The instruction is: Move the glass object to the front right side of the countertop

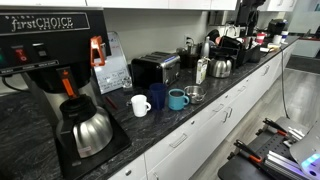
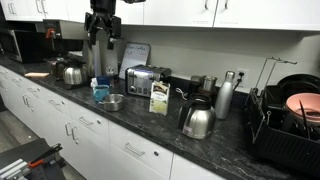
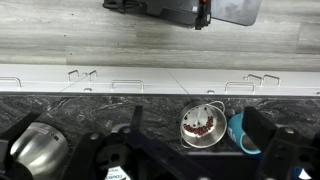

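The steel object is a small shiny pot (image 3: 203, 124) with loose dark red pieces inside. It stands on the dark speckled countertop (image 3: 90, 105) near its front edge, next to a blue mug (image 3: 240, 132). In the wrist view my gripper (image 3: 200, 138) is open, its two dark fingers spread to either side of the pot and above it. In both exterior views the pot (image 1: 193, 93) (image 2: 113, 101) sits beside the blue mug (image 1: 177, 98) (image 2: 100, 92). In an exterior view the gripper (image 2: 102, 41) hangs above the mug and pot, holding nothing.
A white mug (image 1: 140, 104), a toaster (image 2: 145, 78), a carton (image 2: 158, 98), a steel carafe (image 2: 197, 120), a thermos (image 2: 225, 95), a kettle (image 2: 72, 72) and a coffee machine (image 1: 45, 60) stand on the counter. A dish rack (image 2: 290, 120) fills one end. White cabinet fronts (image 3: 160, 85) lie below.
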